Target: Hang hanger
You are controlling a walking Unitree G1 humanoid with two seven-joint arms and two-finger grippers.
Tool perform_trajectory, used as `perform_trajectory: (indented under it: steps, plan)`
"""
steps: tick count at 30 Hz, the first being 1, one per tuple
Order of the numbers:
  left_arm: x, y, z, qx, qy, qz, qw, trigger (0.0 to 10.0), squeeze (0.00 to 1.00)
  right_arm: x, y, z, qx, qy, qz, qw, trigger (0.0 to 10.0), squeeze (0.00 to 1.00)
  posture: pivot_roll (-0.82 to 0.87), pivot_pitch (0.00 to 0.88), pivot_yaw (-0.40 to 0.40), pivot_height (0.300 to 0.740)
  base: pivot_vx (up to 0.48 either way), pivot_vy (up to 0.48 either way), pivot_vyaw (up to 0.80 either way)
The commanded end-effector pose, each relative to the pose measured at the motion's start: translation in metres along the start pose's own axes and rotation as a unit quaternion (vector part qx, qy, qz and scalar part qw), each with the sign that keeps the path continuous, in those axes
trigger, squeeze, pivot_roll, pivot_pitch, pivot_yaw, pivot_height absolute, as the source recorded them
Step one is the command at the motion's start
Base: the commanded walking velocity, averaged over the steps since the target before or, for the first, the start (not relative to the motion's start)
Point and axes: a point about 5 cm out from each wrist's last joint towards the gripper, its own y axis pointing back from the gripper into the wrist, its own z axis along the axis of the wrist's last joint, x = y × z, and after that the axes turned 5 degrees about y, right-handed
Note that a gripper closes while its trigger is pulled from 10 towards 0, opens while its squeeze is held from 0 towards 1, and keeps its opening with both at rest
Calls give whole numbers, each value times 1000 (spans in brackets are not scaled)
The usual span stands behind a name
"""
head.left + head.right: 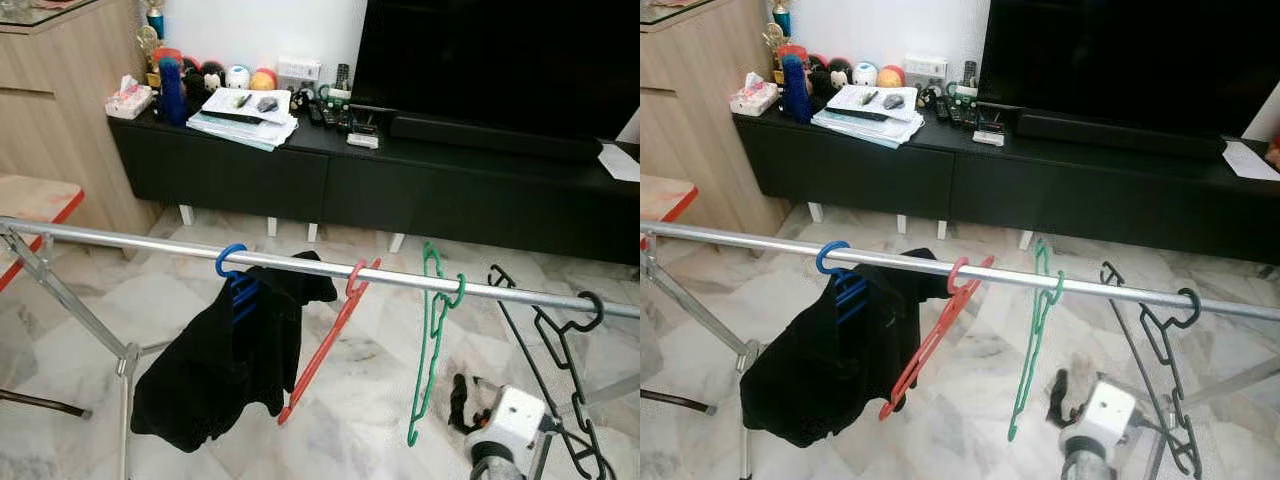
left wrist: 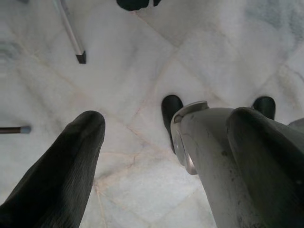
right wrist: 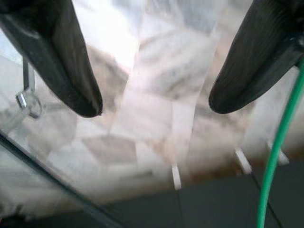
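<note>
— What do we have across the middle of the frame?

— A silver rail (image 1: 150, 243) of a drying rack, running from the left edge down toward the right. Four hangers are hooked over it: a blue hanger (image 1: 232, 268) carrying a black garment (image 1: 222, 350), a red hanger (image 1: 325, 345) tilted beside it, a green hanger (image 1: 432, 330) hanging edge-on, and a black hanger (image 1: 560, 350) at the far right of the frame.

— And our grippers?

— The right gripper (image 3: 154, 107) shows in its wrist view with its two black fingers (image 3: 66, 61) spread wide apart and nothing between them; a strand of the green hanger crosses the right edge of that picture. In the head views we see the right arm's white wrist housing (image 1: 505, 420) at the lower right, below the rail, between the green and black hangers. The left gripper (image 2: 166, 137) points at the marble floor (image 2: 142, 61), fingers apart and empty.

— Background?

— A black TV console (image 1: 400, 180) along the top, with papers (image 1: 245, 115) and small items at upper left; we think a tissue box (image 1: 128, 98) sits there, though it is small.
</note>
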Motion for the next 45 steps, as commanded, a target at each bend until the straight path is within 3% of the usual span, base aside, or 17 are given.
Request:
perform_trajectory:
  steps: [1, 6, 10, 14, 17, 22, 26, 34, 45]
  plan:
    - [-20, 7, -32, 59, -1, -24, 998, 10000, 0, -11, -2, -5, 19, 0, -23, 1000, 10000, 0, 10, 86, -97, 740, 0, 0, 0]
    - [-21, 4, -24, 53, 1, -23, 998, 10000, 0, -15, -3, -23, 79, -5, -32, 996, 10000, 0, 7, 88, -94, 740, 0, 0, 0]
    - [-20, 3, -22, 51, -1, -23, 998, 10000, 0, -14, 5, -44, 141, 15, -20, 990, 10000, 0, 8, 90, -92, 740, 0, 0, 0]
    - [-20, 3, -22, 52, -6, -24, 998, 10000, 0, -5, 14, -61, 192, 35, 28, 980, 10000, 0, 7, 90, -88, 740, 0, 0, 0]
    - [-20, 3, -22, 51, -3, -21, 998, 10000, 0, 2, 28, -82, 247, 65, 73, 964, 10000, 0, 21, 91, -90, 740, 0, 0, 0]
    - [-9, 4, -21, 54, -5, -12, 998, 10000, 0, 4, 31, -86, 256, 80, 85, 960, 10000, 0, 20, 94, -90, 740, 0, 0, 0]
    - [-8, 4, -22, 55, -6, -13, 998, 10000, 0, 10, 34, -89, 259, 66, 87, 960, 10000, 0, 7, 96, -87, 740, 0, 0, 0]
    - [-8, 4, -22, 54, -22, -16, 998, 10000, 0, 14, 37, -92, 264, 80, 102, 956, 10000, 0, 11, 98, -91, 740, 0, -64, 0]
    - [-21, 7, -32, 62, -24, -24, 998, 10000, 0, 21, 39, -95, 274, 84, 117, 951, 10000, 0, 10, 101, -92, 740, 0, -344, -448]
